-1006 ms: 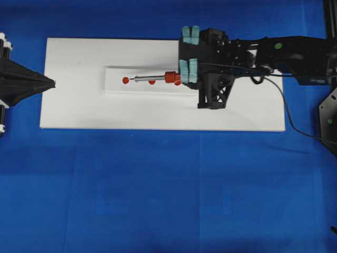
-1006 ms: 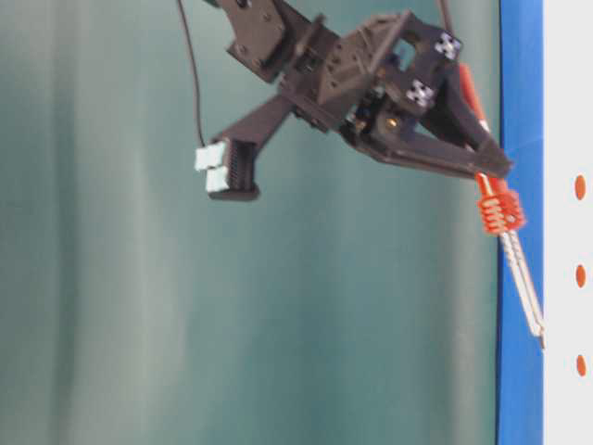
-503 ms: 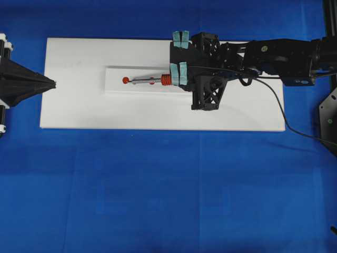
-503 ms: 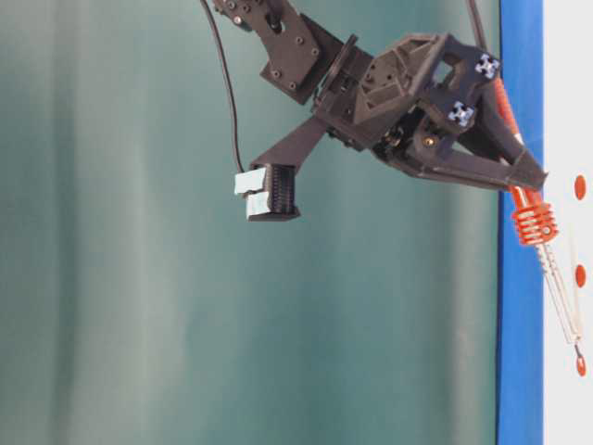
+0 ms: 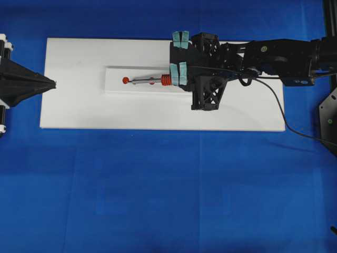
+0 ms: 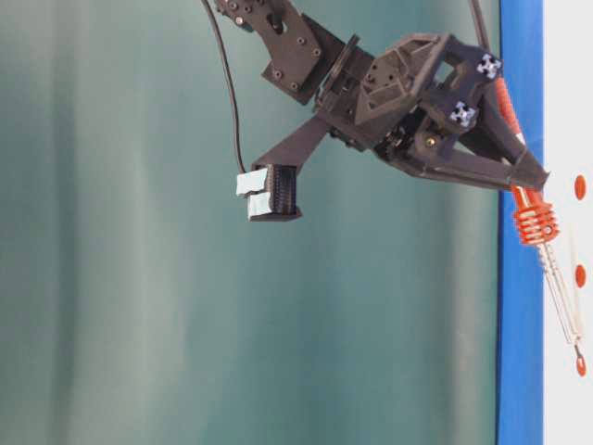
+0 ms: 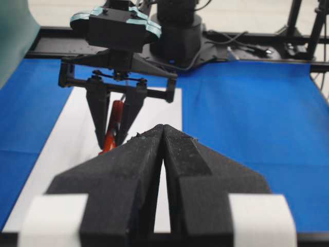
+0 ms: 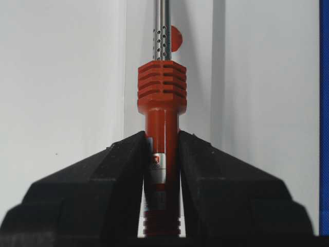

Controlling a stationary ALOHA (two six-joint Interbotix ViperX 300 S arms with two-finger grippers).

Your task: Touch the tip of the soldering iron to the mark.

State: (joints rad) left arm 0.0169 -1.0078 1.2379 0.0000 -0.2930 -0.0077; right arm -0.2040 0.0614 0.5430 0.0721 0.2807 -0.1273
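The right claw (image 8: 160,164) pinches the red-orange ribbed handle of the slim soldering iron (image 5: 158,80) over a white rectangular board (image 5: 79,105) on the blue-covered surface (image 5: 158,190). Its thin dark tip (image 6: 577,350) meets the outermost of three red dot marks (image 5: 125,80) on a raised white strip (image 5: 113,87). A small label on the handle is unreadable. The left claw (image 7: 163,154), pressed together, hovers at the board's far end, with nothing between them.
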